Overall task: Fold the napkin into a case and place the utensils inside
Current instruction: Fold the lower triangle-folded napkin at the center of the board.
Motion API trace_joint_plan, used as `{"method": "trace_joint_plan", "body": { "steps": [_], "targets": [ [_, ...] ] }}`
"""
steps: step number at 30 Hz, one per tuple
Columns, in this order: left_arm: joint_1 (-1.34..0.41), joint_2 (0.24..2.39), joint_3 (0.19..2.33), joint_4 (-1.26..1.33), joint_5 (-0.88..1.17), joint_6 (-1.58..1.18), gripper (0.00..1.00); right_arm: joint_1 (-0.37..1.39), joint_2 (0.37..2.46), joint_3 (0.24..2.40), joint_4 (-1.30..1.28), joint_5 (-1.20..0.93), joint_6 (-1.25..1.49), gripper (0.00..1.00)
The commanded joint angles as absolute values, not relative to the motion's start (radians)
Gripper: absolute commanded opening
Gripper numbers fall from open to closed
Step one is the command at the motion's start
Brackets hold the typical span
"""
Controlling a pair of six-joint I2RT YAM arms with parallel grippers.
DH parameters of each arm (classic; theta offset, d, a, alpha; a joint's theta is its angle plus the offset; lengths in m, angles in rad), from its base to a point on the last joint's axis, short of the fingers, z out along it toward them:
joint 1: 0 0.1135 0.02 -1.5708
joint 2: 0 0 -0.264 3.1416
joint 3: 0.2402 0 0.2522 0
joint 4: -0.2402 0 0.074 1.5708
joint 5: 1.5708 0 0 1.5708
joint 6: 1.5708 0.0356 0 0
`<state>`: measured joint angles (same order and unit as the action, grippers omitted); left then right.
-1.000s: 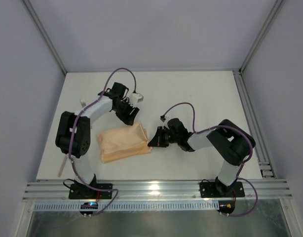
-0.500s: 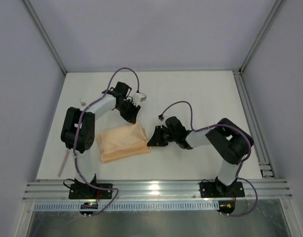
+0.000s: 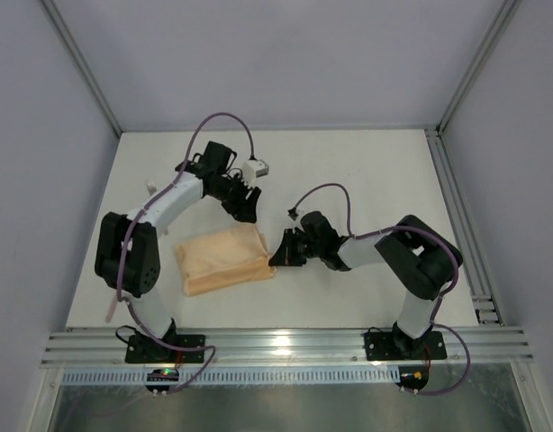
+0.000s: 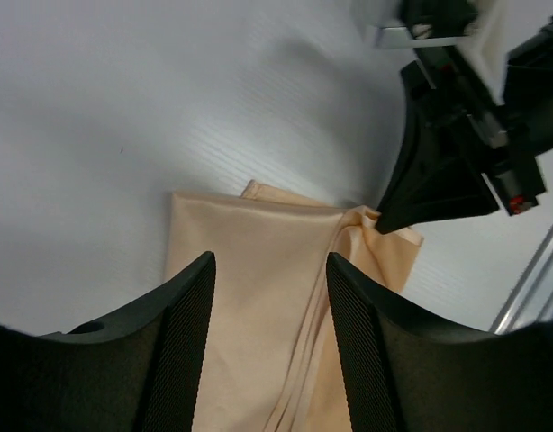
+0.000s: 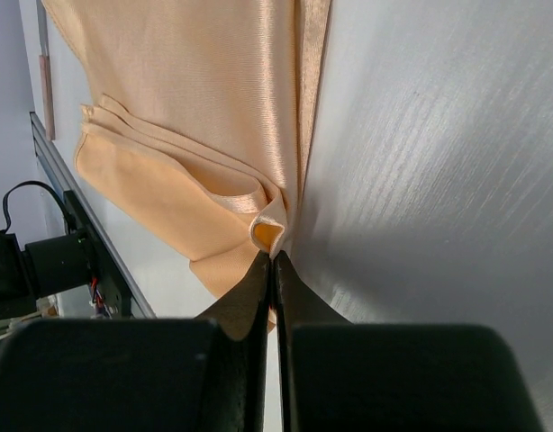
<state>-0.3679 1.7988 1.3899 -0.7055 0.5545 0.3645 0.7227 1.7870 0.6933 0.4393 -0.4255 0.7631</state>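
Now the napkin [image 3: 222, 261] lies folded into a thick rectangle in the middle of the bench [image 3: 367, 171], btwn the two arms, w/ stacked layer edges showing at its right end. At that end the right claw [image 5: 274, 259] is closed tight on a small lip of cloth. Its wrist view shows the fingers pressed together w/ only a bit of the fold's edge nipped, and I can't tell how many layers it has. The left claw [image 4: 269, 263] hovers over the far edge of the cloth, jaws wide apart, nothing in them, and apparently not touching. One pale pink utensil [image 3: 109, 310] seems to lie near the bench's left near corner, well apart from the cloth and partly hidden by the left arm [image 3: 123, 261]; another, small and whitish, is visible near that arm. Prob. the step in hand is raising the top layer to open the pouch mouth, or else tidying that end. To do it well, lift only the top layer, low and slow, just enough for a gap. If the whole stack starts to drag, bring the left claw down to pin the far side before pulling more. The pinch is v. small so it could slip, and a hard tug would likely undo the folds. Utensil fetch comes after.
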Motion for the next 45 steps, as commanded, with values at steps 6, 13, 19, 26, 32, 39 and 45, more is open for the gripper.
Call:
{"method": "trace_joint_plan", "body": {
  "steps": [6, 13, 19, 26, 32, 39, 45],
  "targets": [
    [-0.534, 1.726, 1.221, -0.784, 0.601, 0.345, 0.58, 0.727, 1.773, 0.686, 0.549, -0.431, 0.824, 0.03],
    [-0.595, 1.753, 1.144, -0.67, 0.525, 0.31, 0.58, 0.727, 1.781, 0.652, 0.626, -0.428, 0.873, 0.03],
    [-0.604, 1.756, 1.106, -0.629, 0.48, 0.316, 0.58, 0.726, 1.809, 0.644, 0.661, -0.443, 0.891, 0.03],
    [-0.615, 1.773, 1.086, -0.6, 0.48, 0.319, 0.53, 0.726, 1.824, 0.643, 0.695, -0.44, 0.917, 0.03],
    [-0.615, 1.775, 1.071, -0.578, 0.489, 0.302, 0.33, 0.726, 1.818, 0.637, 0.676, -0.426, 0.911, 0.03],
    [-0.614, 1.772, 1.075, -0.588, 0.521, 0.311, 0.34, 0.727, 1.825, 0.635, 0.692, -0.434, 0.913, 0.03],
    [-0.615, 1.773, 1.084, -0.558, 0.453, 0.284, 0.39, 0.727, 1.825, 0.634, 0.696, -0.442, 0.905, 0.03]
  ]
}}
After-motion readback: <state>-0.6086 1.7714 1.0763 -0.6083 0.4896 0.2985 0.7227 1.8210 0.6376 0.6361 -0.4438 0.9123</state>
